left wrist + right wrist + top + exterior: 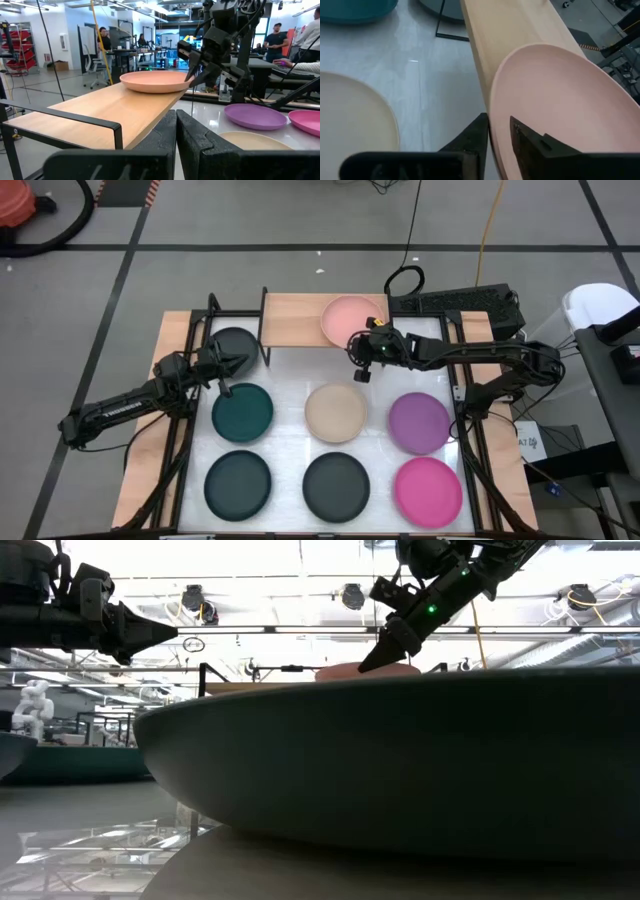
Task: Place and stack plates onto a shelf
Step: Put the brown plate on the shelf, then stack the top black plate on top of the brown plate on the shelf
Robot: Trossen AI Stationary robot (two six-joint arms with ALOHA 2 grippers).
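Observation:
A pale pink plate [352, 318] lies on the right end of the light-wood shelf [295, 320], its near rim over the board's edge. My right gripper [358, 350] is opening at that rim. My left gripper [226, 372] is shut and empty, hovering between a dark grey plate [232, 343] and a teal plate [242, 412]. On the white table lie beige [335, 412], purple [418, 422] and magenta [428, 491] plates and two more dark plates [238, 483], [336, 485]. My right gripper is letting go of the pink plate's near rim [493, 117], one finger [530, 145] inside the dish and the other finger [474, 137] outside. It comes slanting down from the table's right. The plate's underside [150, 89] rests on the shelf board.
Black metal frames [185, 430], [470, 430] run along both table sides. The shelf's black leg [75, 120] stands close before my left gripper. The left half of the shelf board is bare wood. In the low view a dark plate [400, 760] blocks most of the table.

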